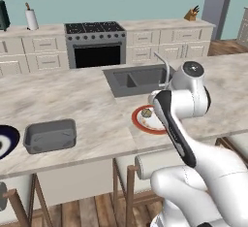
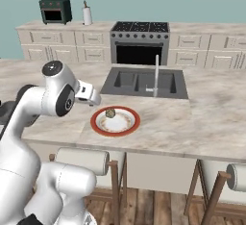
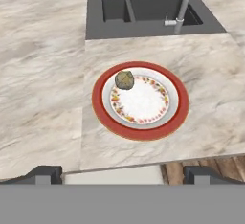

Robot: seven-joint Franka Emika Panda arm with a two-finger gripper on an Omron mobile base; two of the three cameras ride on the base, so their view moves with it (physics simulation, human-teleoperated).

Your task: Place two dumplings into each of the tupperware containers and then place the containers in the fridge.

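One tan-brown dumpling [image 3: 124, 80] lies on the upper left of the red-rimmed plate [image 3: 139, 134], near its inner rim. The same dumpling [image 1: 146, 113] [image 2: 110, 113] is seen from both base cameras. My gripper [image 3: 122, 175] hovers above the counter's near edge, short of the plate, open with its fingers spread wide and nothing between them. One grey tupperware container [image 1: 50, 136] sits far to the left on the counter, well away from the gripper. The other container and the fridge are out of view.
A dark double sink [image 3: 143, 12] with a steel faucet [image 3: 184, 3] lies just behind the plate. A dark blue plate [image 1: 7, 141] sits left of the container. The steel oven [image 1: 94, 46] stands at the far wall. Stools stand under the counter edge.
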